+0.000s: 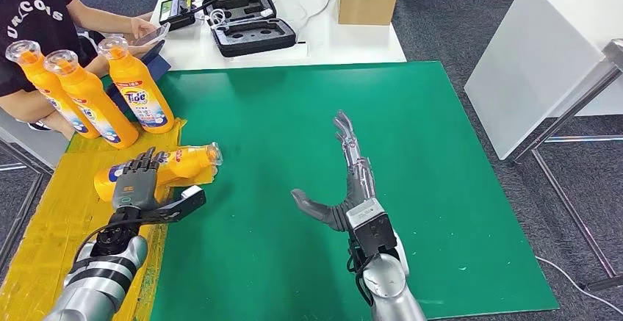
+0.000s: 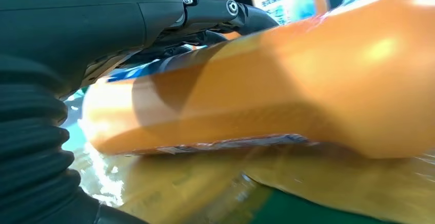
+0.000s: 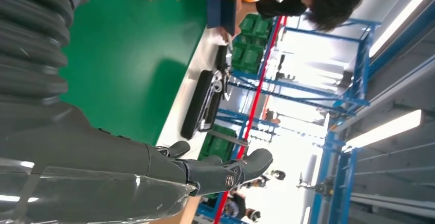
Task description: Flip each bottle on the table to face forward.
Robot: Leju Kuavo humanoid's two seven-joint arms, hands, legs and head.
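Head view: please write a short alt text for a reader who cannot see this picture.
The robot's left hand moves, open, just over an orange bottle lying on its side at the yellow strip beside a green mat. Its right hand is held open over the mat, holding nothing. Three orange bottles stand upright behind, near a seated person.

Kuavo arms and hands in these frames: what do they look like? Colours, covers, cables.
Both forearms are rounded silver shells ending in black wrist sections. The left hand has dark grey fingers on a grey palm block, with a black cable looping beside the wrist. The right hand has slim grey segmented fingers, a thicker grey thumb and a silver-black back. The wrist views show a dark ribbed cover behind each hand.
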